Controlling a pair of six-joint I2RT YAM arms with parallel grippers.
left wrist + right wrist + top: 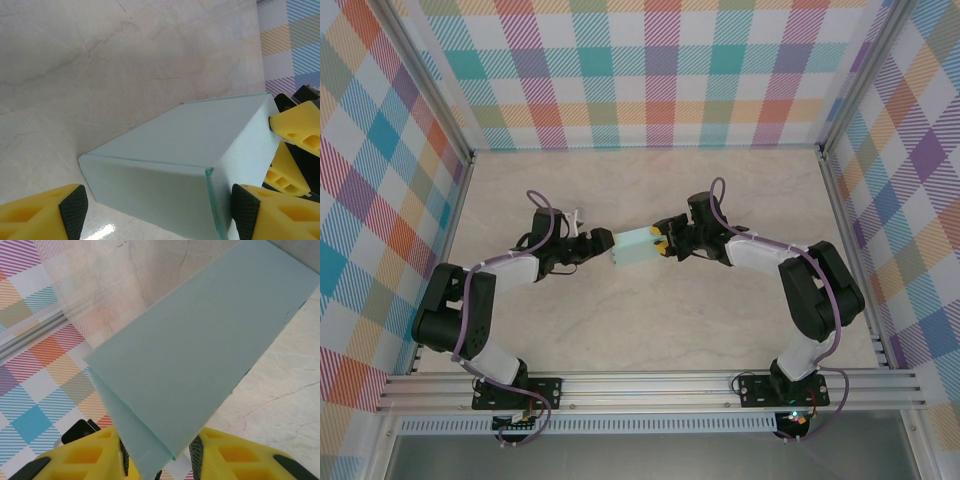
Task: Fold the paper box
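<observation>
The paper box is a pale aqua card box, folded into a small closed block at the middle of the table, between the two grippers. My left gripper stands open at its left end. In the left wrist view the box lies between the wide-spread pads. The right pad sits against its side and the left pad stands clear of it. My right gripper is shut on the box's right end. In the right wrist view the doubled card edge runs down between the right gripper's yellow fingers.
The table is pale marble, walled by checked panels at the back and both sides. An aluminium rail runs along the near edge by the arm bases. The right gripper's yellow fingers show at the box's right end.
</observation>
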